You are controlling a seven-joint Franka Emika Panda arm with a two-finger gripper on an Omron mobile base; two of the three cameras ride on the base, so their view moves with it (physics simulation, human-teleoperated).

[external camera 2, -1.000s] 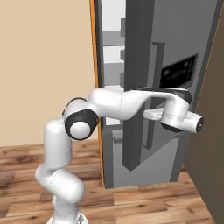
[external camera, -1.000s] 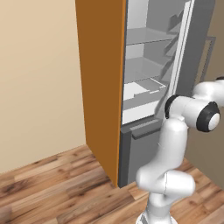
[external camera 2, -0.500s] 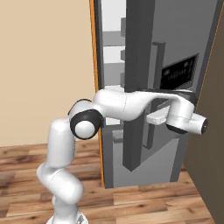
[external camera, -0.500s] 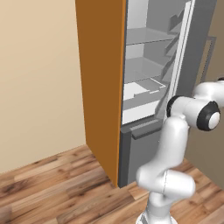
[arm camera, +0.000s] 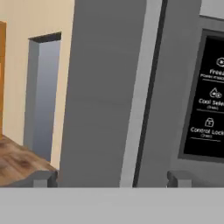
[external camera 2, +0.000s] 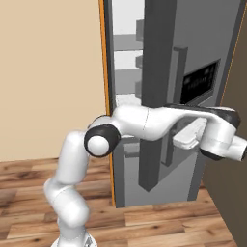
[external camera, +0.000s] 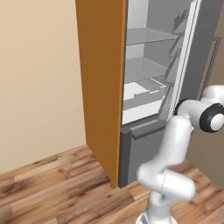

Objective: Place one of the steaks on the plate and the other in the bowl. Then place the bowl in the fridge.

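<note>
Hand view looks close at the fridge door: a grey handle runs top to bottom, and the dark dispenser panel is cut off at the right edge, its small white lettering too blurred to read fully. The gripper shows as two fingertips rising far apart at the bottom, spread wide with nothing between them. Right base view has the arm reaching across the door front, and the wrist joint reaches the right edge; the fingers cannot be made out there. Left base view shows the fridge open beside the orange panel, with pale shelves inside; the door edge hides the right part of the interior, and what lies on the shelves is hard to tell
</note>
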